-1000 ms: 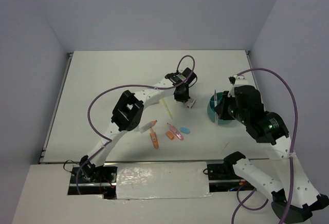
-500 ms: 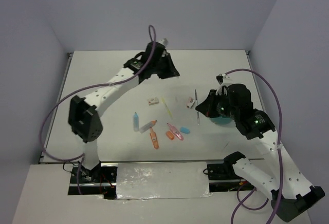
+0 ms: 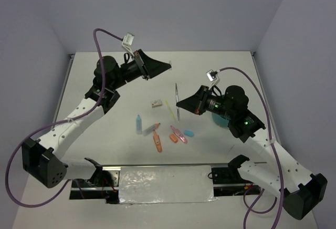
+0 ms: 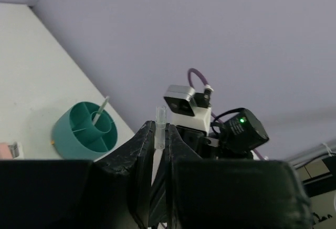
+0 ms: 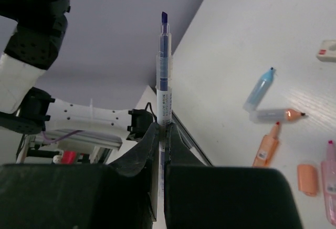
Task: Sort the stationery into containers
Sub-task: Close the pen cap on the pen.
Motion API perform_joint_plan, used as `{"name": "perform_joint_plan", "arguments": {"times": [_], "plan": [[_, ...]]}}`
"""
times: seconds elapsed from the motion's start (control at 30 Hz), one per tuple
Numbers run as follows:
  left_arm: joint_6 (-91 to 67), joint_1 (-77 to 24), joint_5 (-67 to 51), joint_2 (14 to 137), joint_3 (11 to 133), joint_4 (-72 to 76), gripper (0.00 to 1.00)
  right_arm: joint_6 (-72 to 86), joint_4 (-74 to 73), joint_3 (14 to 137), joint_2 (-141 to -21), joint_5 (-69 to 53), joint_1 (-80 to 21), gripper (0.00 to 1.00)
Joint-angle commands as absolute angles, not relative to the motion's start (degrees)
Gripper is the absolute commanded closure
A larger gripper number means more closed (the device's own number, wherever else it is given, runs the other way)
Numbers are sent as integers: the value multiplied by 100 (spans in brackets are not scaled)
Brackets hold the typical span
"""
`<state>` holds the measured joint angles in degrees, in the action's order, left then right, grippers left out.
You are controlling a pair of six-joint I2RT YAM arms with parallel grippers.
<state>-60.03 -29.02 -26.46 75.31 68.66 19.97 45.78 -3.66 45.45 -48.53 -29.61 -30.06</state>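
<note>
My right gripper (image 3: 181,103) (image 5: 164,126) is shut on a thin pen (image 3: 176,99) (image 5: 164,66) with a blue tip, held level above the table's middle. My left gripper (image 3: 165,65) (image 4: 161,126) hangs high over the back of the table, shut on a small clear pen (image 4: 160,120) cap whose end pokes out between the fingers. The teal cup (image 4: 84,131) (image 3: 217,118) holds one pen (image 4: 100,111) in a compartment; the right arm hides most of it from above. On the table lie a yellow pen (image 3: 170,110), a light blue tube (image 3: 138,124) (image 5: 260,89) and a pink-white eraser (image 3: 156,103).
A clear-and-orange highlighter (image 3: 152,128), an orange highlighter (image 3: 157,143), an orange highlighter cap, a pink highlighter (image 3: 179,134) and a blue highlighter cap lie clustered in front of the centre. Purple cables loop over both arms.
The left arm lifted from the table's middle and swung up and back to the left. The right gripper carried its pen leftwards, away from the teal cup.
</note>
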Motion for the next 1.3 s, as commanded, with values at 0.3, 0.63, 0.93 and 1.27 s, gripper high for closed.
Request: {"name": "perform_joint_plan", "arguments": {"times": [0.3, 0.63, 0.93, 1.27], "plan": [[-6144, -2900, -3173, 7023, 6618, 2479, 100, 4236, 44, 5361, -4896, -3006, -3305, 100], [-6407, -2909, -3217, 7022, 6680, 2663, 100, 4166, -237, 5599, -4948, -2997, -3498, 100], [-6521, -2927, -3217, 7005, 6601, 2716, 100, 4157, -308, 5660, -4983, -2900, -3577, 100], [-6539, -3014, -3217, 7014, 6513, 2760, 100, 4113, -395, 5792, -5045, -2804, -3604, 100]]}}
